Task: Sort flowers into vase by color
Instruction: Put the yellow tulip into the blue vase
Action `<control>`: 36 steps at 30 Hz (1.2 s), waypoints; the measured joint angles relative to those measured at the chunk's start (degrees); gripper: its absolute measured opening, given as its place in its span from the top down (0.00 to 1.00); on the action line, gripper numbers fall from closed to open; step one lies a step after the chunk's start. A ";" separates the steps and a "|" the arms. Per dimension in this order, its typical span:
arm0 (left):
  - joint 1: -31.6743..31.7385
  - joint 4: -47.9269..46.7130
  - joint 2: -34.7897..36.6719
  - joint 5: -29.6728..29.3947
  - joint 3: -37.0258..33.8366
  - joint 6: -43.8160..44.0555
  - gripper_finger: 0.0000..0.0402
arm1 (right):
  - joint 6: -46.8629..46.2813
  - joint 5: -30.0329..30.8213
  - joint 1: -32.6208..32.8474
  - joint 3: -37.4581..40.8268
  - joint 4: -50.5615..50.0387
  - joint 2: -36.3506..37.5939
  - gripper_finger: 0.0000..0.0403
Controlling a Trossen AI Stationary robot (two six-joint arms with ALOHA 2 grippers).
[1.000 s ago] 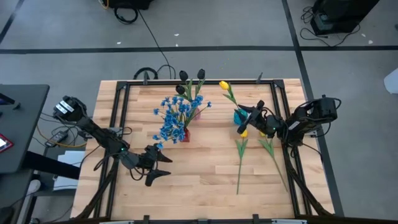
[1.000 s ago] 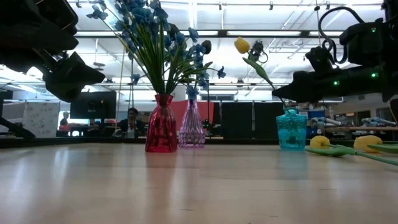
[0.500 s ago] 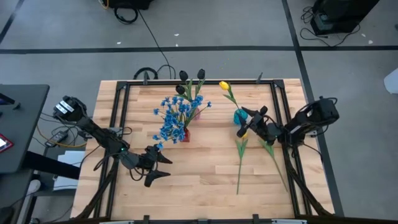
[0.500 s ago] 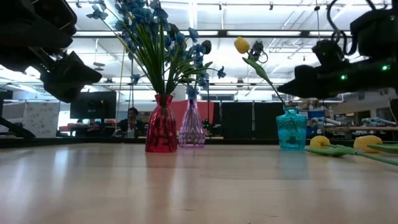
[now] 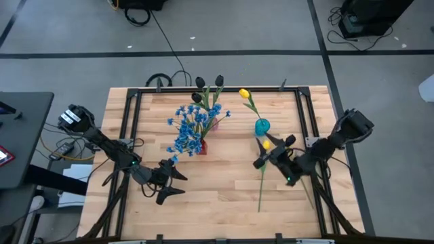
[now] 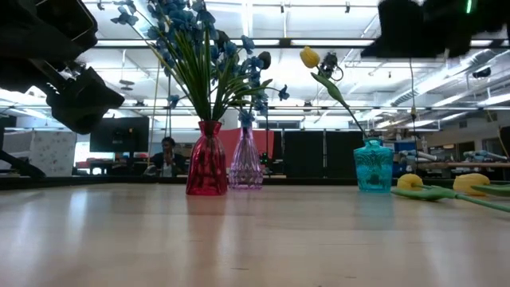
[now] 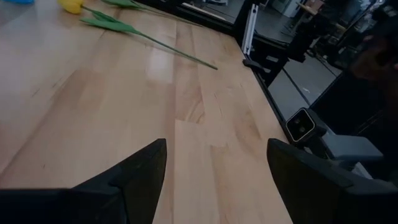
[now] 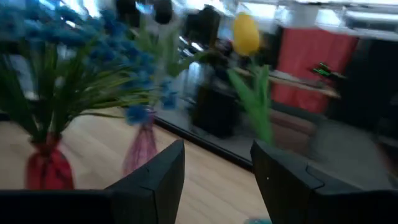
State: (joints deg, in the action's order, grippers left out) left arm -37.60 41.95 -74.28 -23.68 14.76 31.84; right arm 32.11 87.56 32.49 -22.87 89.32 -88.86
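Observation:
A red vase [image 5: 201, 146] [image 6: 206, 170] holds the blue flowers [image 5: 190, 125] [image 6: 187, 44]. A purple vase [image 6: 245, 168] behind it holds the dark tulips [image 5: 207, 83]. A teal vase [image 5: 262, 126] [image 6: 374, 166] holds one yellow tulip [image 5: 244, 93] [image 6: 310, 57]. Two more yellow tulips [image 5: 266, 144] [image 6: 410, 182] lie flat on the table, stems [image 5: 260, 190] pointing toward the near edge. My right gripper [image 5: 273, 152] [image 8: 217, 180] hovers open above these lying tulips, high in the low view [image 6: 422, 28]. My left gripper [image 5: 173, 183] [image 7: 214, 180] waits open over the table's near left part.
A black frame [image 5: 203, 90] runs along the table's far, left and right sides. Bare wood [image 5: 217, 196] lies between the two grippers toward the near edge. A person [image 6: 168, 149] sits in the room beyond the table.
My right gripper has drawn back from the teal vase toward the table's near edge, risen, and now stands over the lying yellow tulips, still open. The flowers and vases have kept their places.

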 joint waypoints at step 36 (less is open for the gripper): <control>0.00 2.22 0.00 6.78 0.07 -7.81 0.30 | -47.97 -44.23 -9.05 -59.06 -107.90 0.26 0.59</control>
State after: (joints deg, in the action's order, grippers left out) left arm -37.60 44.16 -74.28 -16.90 14.83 24.03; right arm -15.86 43.33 23.44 -81.93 -18.58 -88.60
